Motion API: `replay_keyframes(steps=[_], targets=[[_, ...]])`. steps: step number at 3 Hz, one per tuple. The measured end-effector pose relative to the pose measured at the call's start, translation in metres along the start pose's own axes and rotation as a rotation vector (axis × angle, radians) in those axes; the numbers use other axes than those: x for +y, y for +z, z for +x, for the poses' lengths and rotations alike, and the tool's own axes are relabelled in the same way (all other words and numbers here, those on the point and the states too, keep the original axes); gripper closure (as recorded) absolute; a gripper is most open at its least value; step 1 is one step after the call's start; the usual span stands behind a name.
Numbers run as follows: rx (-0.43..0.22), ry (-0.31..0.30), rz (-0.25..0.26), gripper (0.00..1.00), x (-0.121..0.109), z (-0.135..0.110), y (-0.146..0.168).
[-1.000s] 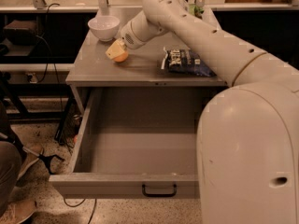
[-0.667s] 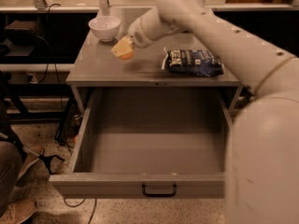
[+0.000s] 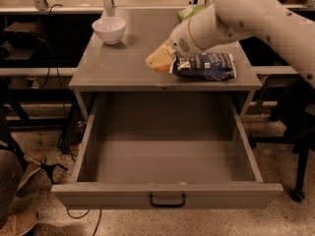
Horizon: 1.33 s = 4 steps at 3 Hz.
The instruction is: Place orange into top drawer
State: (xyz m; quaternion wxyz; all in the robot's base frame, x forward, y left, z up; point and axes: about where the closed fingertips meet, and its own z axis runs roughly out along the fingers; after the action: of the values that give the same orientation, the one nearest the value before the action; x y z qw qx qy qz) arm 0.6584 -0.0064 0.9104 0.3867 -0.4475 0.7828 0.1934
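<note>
The orange (image 3: pixel 156 66) shows as an orange patch between the pale fingers of my gripper (image 3: pixel 159 60), which is shut on it. The gripper holds it just above the grey cabinet top (image 3: pixel 118 68), near the front edge and against the left end of a dark blue snack bag (image 3: pixel 204 66). The arm reaches in from the upper right. The top drawer (image 3: pixel 167 194) is pulled wide open below, with a flat front panel and a small black handle (image 3: pixel 167 200). Its inside (image 3: pixel 167 161) holds nothing.
A white bowl (image 3: pixel 109 29) stands at the cabinet top's back left. A green bag (image 3: pixel 191 12) lies at the back, partly behind the arm. A black rack and cables are at the left. A person's leg and shoe (image 3: pixel 15 181) are at the lower left.
The gripper has moved right and toward the front edge with the orange, from beside the white bowl to the left end of the dark blue bag.
</note>
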Motion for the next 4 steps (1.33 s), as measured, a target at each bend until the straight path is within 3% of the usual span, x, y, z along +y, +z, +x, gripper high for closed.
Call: replay_keyframes(steps=[1,3,4], targets=[[0.087,0.088,-0.007,1.0,0.023,0.064,-0.008],[0.074,0.108,-0.001,1.0,0.025,0.067,-0.009],[0.06,0.177,0.031,1.0,0.039,0.082,-0.013]])
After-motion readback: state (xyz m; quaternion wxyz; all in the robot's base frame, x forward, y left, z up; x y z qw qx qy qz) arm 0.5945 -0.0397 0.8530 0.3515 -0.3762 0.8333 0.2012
